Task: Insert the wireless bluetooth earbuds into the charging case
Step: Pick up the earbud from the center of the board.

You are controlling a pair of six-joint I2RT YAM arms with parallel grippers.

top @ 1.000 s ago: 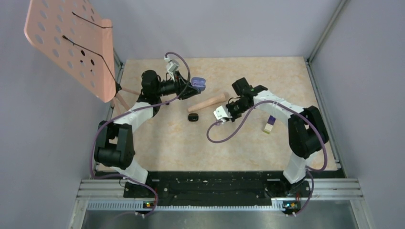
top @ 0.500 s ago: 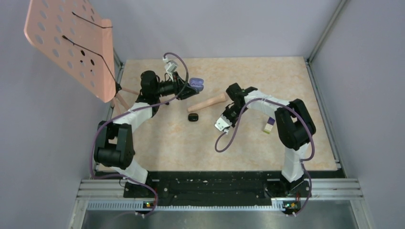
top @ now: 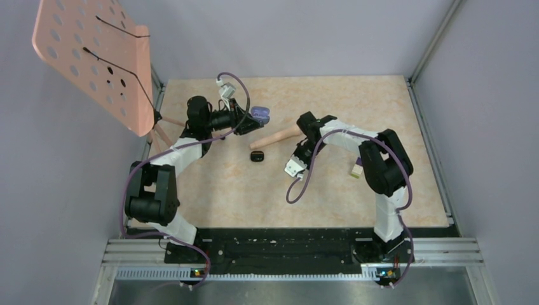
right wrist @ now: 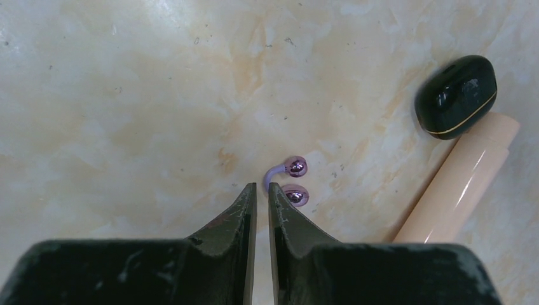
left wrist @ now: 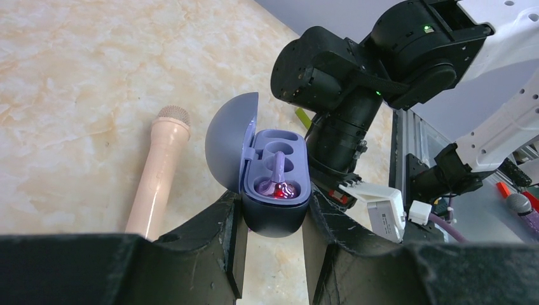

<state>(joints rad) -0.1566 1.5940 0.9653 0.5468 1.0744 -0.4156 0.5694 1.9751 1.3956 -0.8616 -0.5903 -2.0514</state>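
Observation:
My left gripper (left wrist: 273, 210) is shut on the open purple charging case (left wrist: 274, 222) and holds it above the table with the lid up. One glossy purple earbud (left wrist: 278, 185) sits in a case slot with a red light on it; the slot beside it is empty. The case also shows in the top view (top: 260, 114). My right gripper (right wrist: 262, 187) points down at the table, its fingers closed to a thin slit with nothing between them. A second purple earbud (right wrist: 295, 167), two beads on a curved band, lies on the table at the right fingertip.
A peach toy microphone (top: 274, 136) lies between the arms and shows in the right wrist view (right wrist: 457, 184). A small black closed case (right wrist: 456, 96) lies by it. A purple-and-cream block (top: 358, 166) sits behind the right arm. A pink perforated stand (top: 95, 60) is at far left.
My right arm has folded inward and its gripper has moved down, toward the table. My left gripper with the case has barely moved.

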